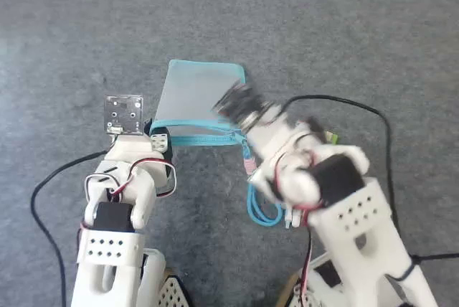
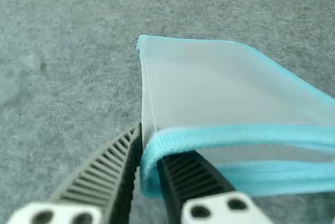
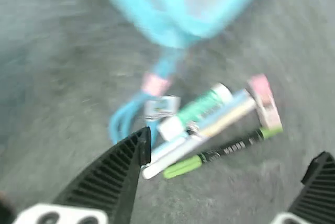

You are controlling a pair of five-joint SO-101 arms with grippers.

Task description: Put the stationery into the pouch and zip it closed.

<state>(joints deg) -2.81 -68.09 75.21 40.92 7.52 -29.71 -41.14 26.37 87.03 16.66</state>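
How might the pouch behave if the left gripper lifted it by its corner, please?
Probably floppy: the pouch looks like thin, translucent sheet lying flat. It would likely sag from the corner the left gripper pinches. It seems light, with nothing visible inside.

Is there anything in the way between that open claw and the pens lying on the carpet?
Nothing visible stands between them. The right claw hangs open above the pens. Only a blue cord lies right beside the pile, touching or nearly touching it, so it might get caught in the grab.

Turquoise-trimmed frosted pouch; mottled grey table.
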